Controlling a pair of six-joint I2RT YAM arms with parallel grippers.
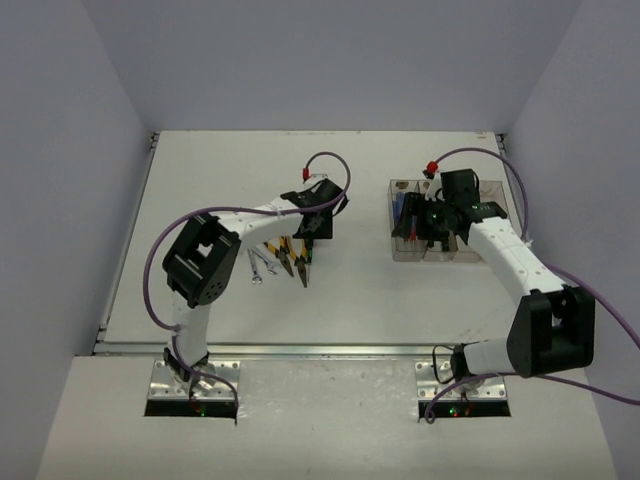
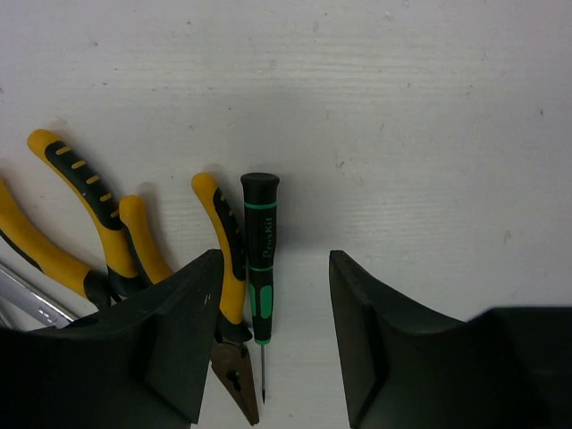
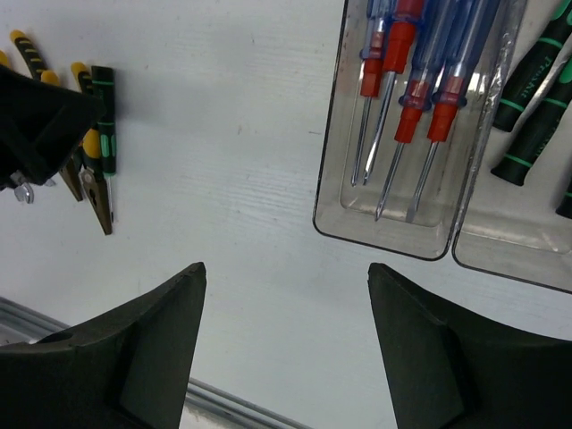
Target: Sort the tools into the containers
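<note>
Tools point(image 1: 285, 258) are lying on white table point(image 1: 200, 180), grey walls point(image 1: 60, 150) around; right wrist is showing red-blue screwdrivers point(image 3: 414, 121) binned, indistinct from top; left gripper point(image 2: 273, 331), right gripper point(image 3: 286, 349) both gaping.

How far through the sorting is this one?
Done: four blue-and-red screwdrivers lie in one bin, black-and-green screwdrivers in the neighbouring bin. In hand: nothing gripped; the left gripper is open over the loose green-handled screwdriver, and the right gripper is open and empty. Left: that screwdriver, the yellow-handled pliers and the wrenches on the table.
</note>
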